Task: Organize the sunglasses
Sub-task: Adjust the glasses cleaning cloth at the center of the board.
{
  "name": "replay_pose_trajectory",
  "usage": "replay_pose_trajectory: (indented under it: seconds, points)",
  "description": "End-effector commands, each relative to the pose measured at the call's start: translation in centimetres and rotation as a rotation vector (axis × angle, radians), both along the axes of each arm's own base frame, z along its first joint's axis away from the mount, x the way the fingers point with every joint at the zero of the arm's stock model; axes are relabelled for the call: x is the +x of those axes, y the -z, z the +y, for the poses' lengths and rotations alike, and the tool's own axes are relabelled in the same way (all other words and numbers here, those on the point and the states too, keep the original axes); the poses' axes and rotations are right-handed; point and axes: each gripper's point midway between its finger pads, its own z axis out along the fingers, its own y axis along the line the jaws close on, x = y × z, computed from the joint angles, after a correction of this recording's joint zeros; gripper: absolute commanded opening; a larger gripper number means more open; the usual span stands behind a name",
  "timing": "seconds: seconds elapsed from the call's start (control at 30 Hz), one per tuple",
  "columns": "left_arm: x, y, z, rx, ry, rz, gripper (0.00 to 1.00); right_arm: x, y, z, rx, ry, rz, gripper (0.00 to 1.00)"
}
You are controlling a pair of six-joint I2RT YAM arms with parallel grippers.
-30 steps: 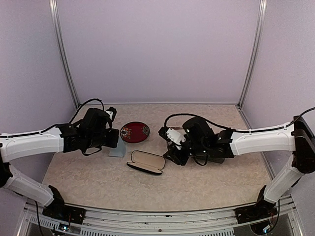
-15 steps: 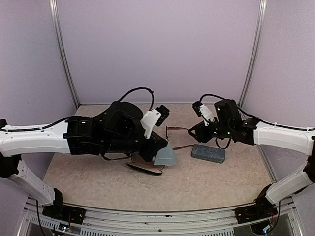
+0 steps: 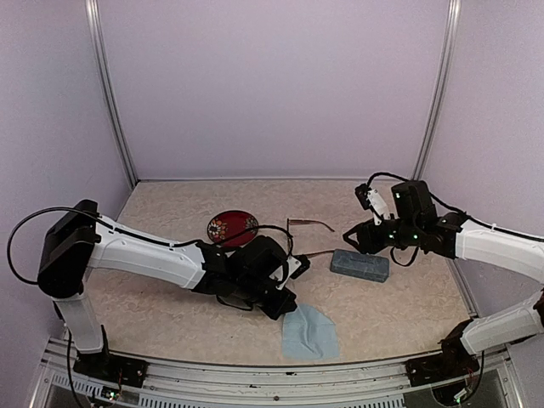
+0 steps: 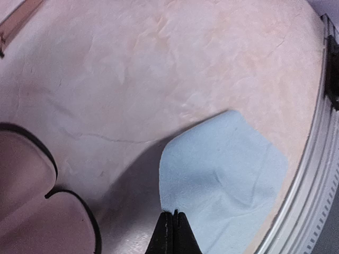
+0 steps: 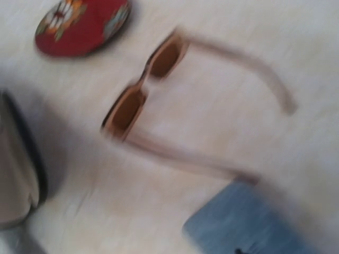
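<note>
Far left on the table (image 3: 170, 314) sat a round red patterned disc (image 3: 232, 227), which I left alone. My left gripper (image 4: 174, 222) was fully shut, its tips meeting at the back left corner of the light-blue cloth (image 4: 222, 169) partly lifted off the table near the front rail; it pinched the cloth there. Beside it gaped an open case (image 4: 24, 169) with a pale lining. Further right, mid-table, lay the reddish-brown sunglasses (image 5: 127, 112), arms unfolded, one arm's end touching or just over the grey-blue case (image 3: 359, 264). I reckoned them light, stiff at the front but springy and hinged at the arms, with lenses that would smudge or scratch, so I'd have taken them across the bridge or a frame corner, never an arm tip. My right gripper (image 3: 351, 238) hovered near that case holding nothing; how wide it stood I couldn't tell
</note>
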Motion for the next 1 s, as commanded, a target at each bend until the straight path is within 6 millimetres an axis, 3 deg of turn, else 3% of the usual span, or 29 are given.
replay_pose_trajectory:
  seconds: [0.0,0.4,0.57,0.73,0.83,0.97]
  points:
    - [-0.4,1.7,0.4,0.016,-0.009,0.052,0.00,-2.9,3.6,1.4,0.085,-0.091,0.167,0.52]
    - [-1.3,4.3,3.0,0.117,-0.064,0.089,0.00,-8.8,10.2,4.5,0.117,-0.208,0.404,0.56]
    - [-2.1,3.5,3.0,0.110,-0.024,0.047,0.00,-9.8,12.2,5.8,0.093,-0.239,0.450,0.56]
    - [-3.9,3.9,3.2,0.129,0.048,0.062,0.00,-9.9,12.5,6.8,0.088,-0.262,0.459,0.55]
    - [-4.9,2.7,2.7,0.094,0.102,0.038,0.00,-10.2,12.7,7.0,0.093,-0.271,0.468,0.54]
    - [-3.6,1.3,2.0,0.058,0.087,0.001,0.00,-10.3,12.2,7.4,0.122,-0.282,0.465,0.53]
